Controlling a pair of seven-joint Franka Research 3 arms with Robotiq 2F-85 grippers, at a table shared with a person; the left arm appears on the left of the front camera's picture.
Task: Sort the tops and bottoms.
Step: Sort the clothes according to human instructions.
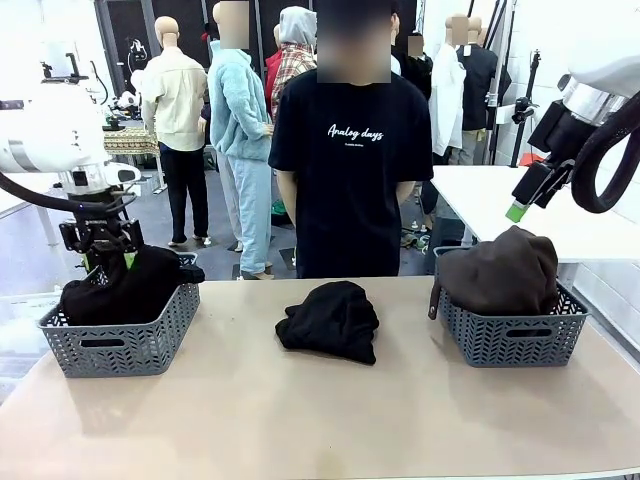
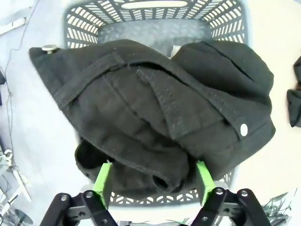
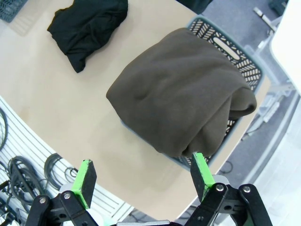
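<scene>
In the front view, the left gripper (image 1: 108, 255) hangs just above the black garment (image 1: 120, 288) heaped in the left basket (image 1: 122, 338); from here its green pads are close to the cloth, but contact cannot be told. The right gripper (image 1: 520, 205) is raised well above the right basket (image 1: 512, 328), which holds the dark brown garment (image 1: 503, 272) piled above its rim. A second black garment (image 1: 331, 318) lies loose on the table (image 1: 300, 420) between the two baskets. A person in a black T-shirt (image 1: 350, 170) stands at the far edge.

In the left wrist view, the left gripper (image 2: 154, 183) is spread wide, its green pads (image 2: 102, 178) on either side of the near edge of the black garment (image 2: 155, 113), with nothing pinched between them. The garment, with stitched seams and metal buttons, overflows the grey basket (image 2: 141, 14).

In the right wrist view, the right gripper (image 3: 143, 181) is also spread wide and holds nothing. Below it the dark brown garment (image 3: 181, 94) covers most of its basket (image 3: 235, 52), and the loose black garment (image 3: 87, 26) lies on the table (image 3: 61, 103) well apart.
</scene>
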